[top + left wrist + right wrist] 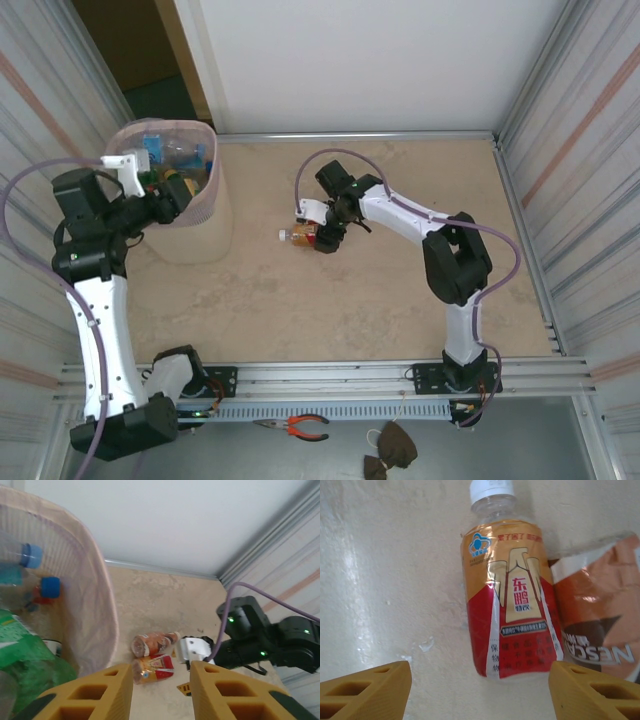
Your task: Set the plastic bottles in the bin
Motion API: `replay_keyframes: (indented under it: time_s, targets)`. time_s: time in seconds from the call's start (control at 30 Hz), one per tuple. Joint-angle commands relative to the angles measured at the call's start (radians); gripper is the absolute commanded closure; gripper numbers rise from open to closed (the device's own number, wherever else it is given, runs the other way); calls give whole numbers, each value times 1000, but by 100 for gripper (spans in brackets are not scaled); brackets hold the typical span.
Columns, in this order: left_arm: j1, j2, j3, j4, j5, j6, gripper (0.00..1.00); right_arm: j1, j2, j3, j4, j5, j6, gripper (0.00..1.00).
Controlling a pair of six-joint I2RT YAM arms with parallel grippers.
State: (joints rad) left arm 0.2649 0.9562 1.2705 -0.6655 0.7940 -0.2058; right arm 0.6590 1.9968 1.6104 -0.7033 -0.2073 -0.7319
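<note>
Two plastic bottles lie side by side on the beige table. One has a red-and-gold label (512, 595) (152, 669) (298, 237) and a white cap; beside it lies a brown-labelled one (600, 615) (155, 642). My right gripper (480, 680) (322, 238) is open, its yellow fingers low on either side of the red-labelled bottle's base, not touching it. The bin (170, 124) (95, 605), lined with a pink bag, stands at the far left and holds several bottles, among them green ones (25, 655) and blue-capped ones (50, 586). My left gripper (161, 675) (190, 190) hangs by the bin's rim, slightly open and empty.
Corrugated metal walls (590, 150) close in the table left and right, a white wall at the back. Orange-handled pliers (300, 428) and a brown object (390, 447) lie on the ledge below the arm bases.
</note>
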Motion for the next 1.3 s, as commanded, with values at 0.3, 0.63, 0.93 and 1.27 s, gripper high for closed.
replay_keyframes:
  time_s: [0.3,0.63,0.93,1.27]
  targets:
    - [-80,-21,-32,79,7,-59,65,-6,72,29,25,-36,-186,24]
    - [-84,-27,-43,98,13,-73,65,-3,128,29,55,-37,-171,23]
    - [-84,-35,-51,102,17,-81,65,19,154,33,90,-47,-125,22]
    - [-86,-43,-51,105,31,-95,65,53,174,39,92,-42,43,15]
